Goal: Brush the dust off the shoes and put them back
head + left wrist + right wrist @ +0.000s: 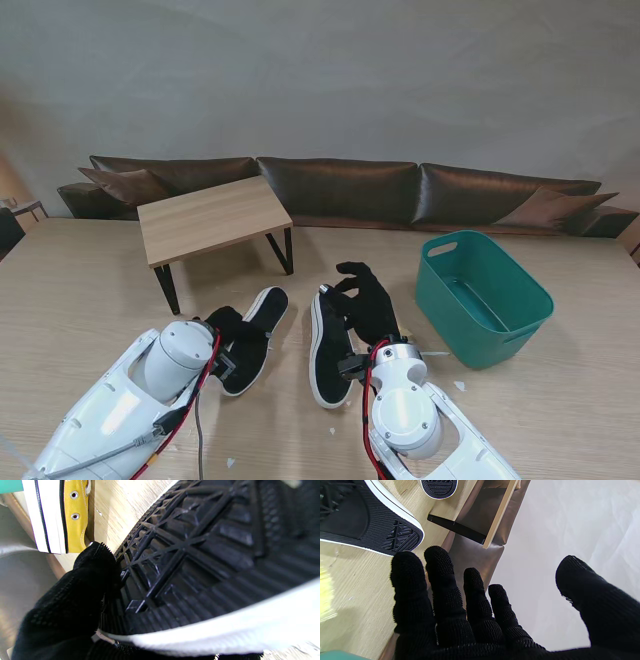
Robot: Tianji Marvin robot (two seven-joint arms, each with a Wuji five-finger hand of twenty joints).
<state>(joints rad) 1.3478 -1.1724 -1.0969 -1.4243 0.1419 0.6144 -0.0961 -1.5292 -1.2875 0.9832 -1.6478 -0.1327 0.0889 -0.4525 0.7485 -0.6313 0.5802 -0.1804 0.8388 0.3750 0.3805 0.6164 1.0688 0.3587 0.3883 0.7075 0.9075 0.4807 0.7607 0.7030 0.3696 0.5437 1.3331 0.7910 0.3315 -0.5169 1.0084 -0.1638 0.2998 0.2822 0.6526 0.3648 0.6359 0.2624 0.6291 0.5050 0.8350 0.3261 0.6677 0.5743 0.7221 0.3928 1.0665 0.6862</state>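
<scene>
Two black-soled, white-rimmed canvas shoes, both sole-up on the pale wooden worktop (80, 290). One teal plastic basket (482, 296), nothing visible inside, well to the right of the right hand (368, 300). Left shoe (250, 338) lies directly under the black-gloved left hand (222, 335), fingers clamped on its sole edge. Right shoe (328, 346) lies just left of the right hand, whose fingers are spread apart, holding nothing. One small wooden side table (212, 220) farther from me.

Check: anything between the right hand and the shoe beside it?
Nothing visible. The right hand is open, raised beside the right shoe, which lies upside down, sole showing. The left hand already grips the left shoe.
</scene>
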